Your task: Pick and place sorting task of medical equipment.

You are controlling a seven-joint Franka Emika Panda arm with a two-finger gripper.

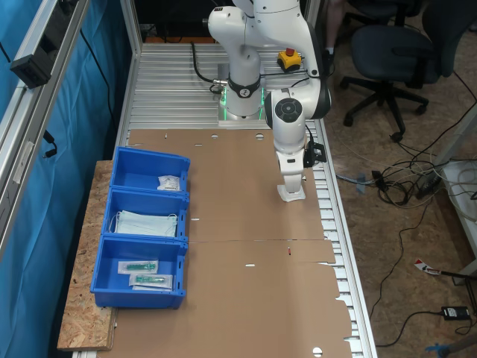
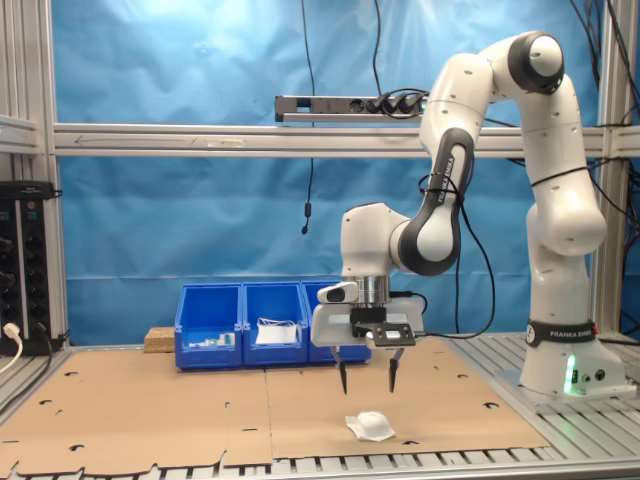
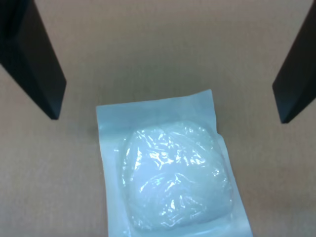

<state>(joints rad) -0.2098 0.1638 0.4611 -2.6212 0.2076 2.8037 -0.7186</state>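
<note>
One white packet (image 2: 369, 425) lies flat on the brown cardboard sheet (image 2: 150, 410), directly beneath the pincer (image 2: 368, 385) and not touching it. In the wrist view the packet (image 3: 170, 177) shows a sealed flat border around a puffy, crinkled centre; it lies between the two dark fingers (image 3: 34, 59), which stand wide apart with nothing between them. Pincer is released, empty, hanging just above the packet with fingertips pointing straight down. That pose suits a top-down grasp: fingers straddling the soft bulge, ready to descend and close across it. The packet's centre looks offset toward one edge of the wrist frame, so I judge a small shift may be wanted before descent.

In the first exterior view the arm hides most of the packet; a pale corner (image 1: 291, 194) shows under the wrist. Well apart from the pincer stands a row of three blue bins (image 1: 145, 239). One end bin holds a similar white packet (image 1: 169, 182), so I take it as the sorting target. The middle bin holds pale blue face masks (image 1: 145, 223), the other end bin slim clear packets with green parts (image 1: 145, 273). Transfer not yet begun; the thin border may slip if gripped alone.
</note>
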